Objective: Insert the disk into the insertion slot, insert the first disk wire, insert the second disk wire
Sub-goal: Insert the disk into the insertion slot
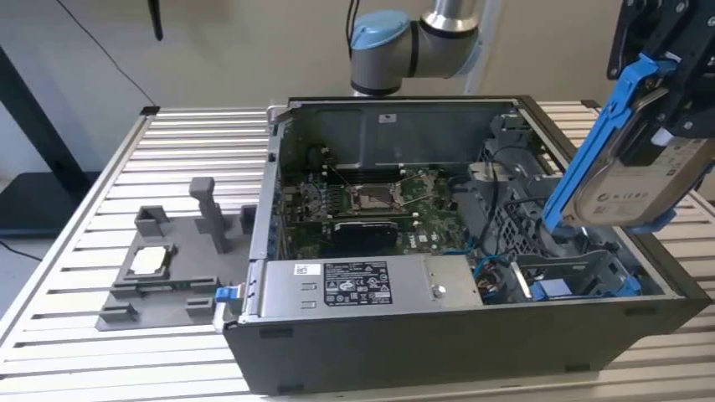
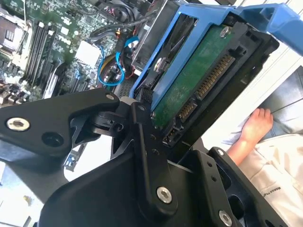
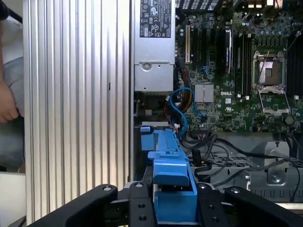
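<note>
- Blue plastic frames the disk (image 1: 631,188), a flat silver-grey slab with a green circuit board on one face.
- It is held clamped in the gripper (image 1: 671,117), tilted, above the open case (image 1: 447,352) at the exterior view's right.
- Nothing has been inserted yet: the insertion slot (image 1: 575,272), perforated dark metal with blue clips, lies just below.
- Thin blue wires (image 1: 483,270) hang loose beside the slot; neither is judged connected.

The disk (image 1: 631,188) hangs above the insertion slot (image 1: 581,270) inside the case (image 1: 447,352)
</note>
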Robot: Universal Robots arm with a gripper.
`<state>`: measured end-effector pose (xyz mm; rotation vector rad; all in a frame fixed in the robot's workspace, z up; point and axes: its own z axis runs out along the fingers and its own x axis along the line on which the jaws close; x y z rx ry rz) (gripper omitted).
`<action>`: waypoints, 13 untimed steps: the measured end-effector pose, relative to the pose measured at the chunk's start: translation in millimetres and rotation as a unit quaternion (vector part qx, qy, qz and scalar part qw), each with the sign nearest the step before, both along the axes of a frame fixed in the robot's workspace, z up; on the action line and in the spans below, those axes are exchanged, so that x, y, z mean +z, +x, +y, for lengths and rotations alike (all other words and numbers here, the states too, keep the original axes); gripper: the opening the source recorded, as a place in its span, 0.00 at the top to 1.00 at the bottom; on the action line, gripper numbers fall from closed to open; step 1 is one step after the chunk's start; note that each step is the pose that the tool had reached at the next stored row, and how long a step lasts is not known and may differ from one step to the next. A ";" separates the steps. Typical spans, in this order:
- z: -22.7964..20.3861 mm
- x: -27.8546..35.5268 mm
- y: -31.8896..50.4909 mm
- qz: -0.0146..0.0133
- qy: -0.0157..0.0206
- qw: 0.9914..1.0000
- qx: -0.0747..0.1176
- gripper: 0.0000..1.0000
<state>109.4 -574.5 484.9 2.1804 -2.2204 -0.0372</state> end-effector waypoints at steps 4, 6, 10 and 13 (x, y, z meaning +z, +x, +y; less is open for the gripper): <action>0.0 -2.3 0.0 0.000 0.000 1.000 0.000 0.67; -0.1 -3.3 0.0 0.000 0.000 1.000 0.000 0.67; -0.2 -5.1 0.0 0.000 0.000 1.000 0.000 0.67; -0.4 -7.1 0.0 0.000 0.000 1.000 0.000 0.67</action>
